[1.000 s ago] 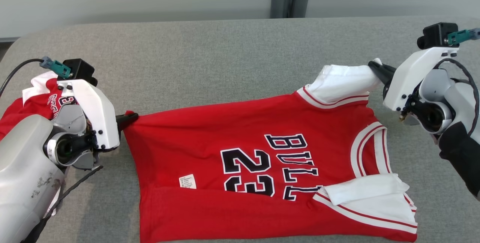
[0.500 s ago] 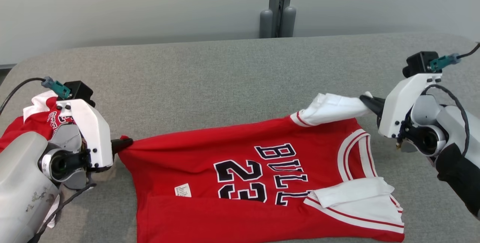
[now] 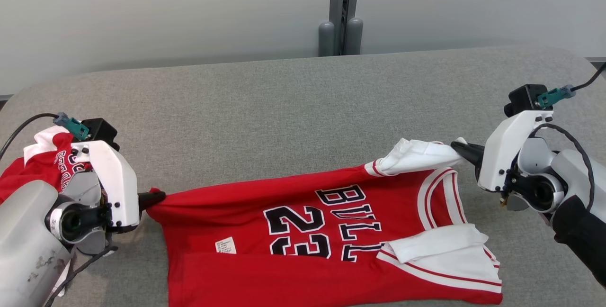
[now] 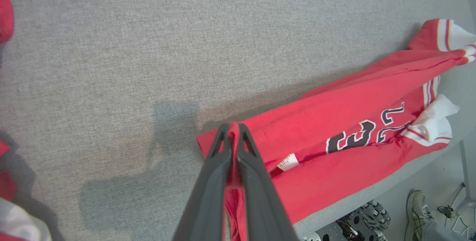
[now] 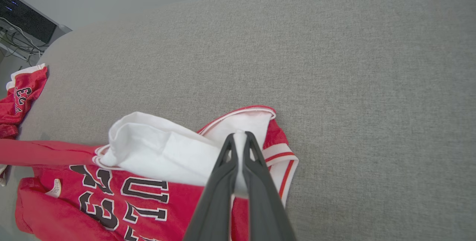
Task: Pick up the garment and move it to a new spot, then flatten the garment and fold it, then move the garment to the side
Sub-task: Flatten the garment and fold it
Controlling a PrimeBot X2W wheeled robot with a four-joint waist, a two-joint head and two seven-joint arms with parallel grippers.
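A red jersey (image 3: 303, 231) with white sleeves and a black "23" lies stretched across the grey table (image 3: 265, 108), its near edge lying short of the front edge. My left gripper (image 3: 158, 197) is shut on the jersey's red bottom corner; the left wrist view has red cloth (image 4: 334, 122) pinched in the gripper (image 4: 232, 131). My right gripper (image 3: 458, 147) is shut on the far white sleeve (image 3: 416, 155), lifted a little off the table; in the right wrist view white cloth (image 5: 163, 148) sits between its tips (image 5: 240, 137). The near sleeve (image 3: 440, 250) lies folded on the chest.
A second red jersey (image 3: 38, 165) is bunched at the table's left edge behind my left arm, also seen far left (image 5: 20, 96). A grey post (image 3: 338, 13) stands behind the table. A shoe (image 4: 416, 211) is on the floor below the front edge.
The head camera has tilted, so the table sits lower in the picture. Both grippers keep their hold, and the jersey's held far edge has been drawn nearer the front edge.
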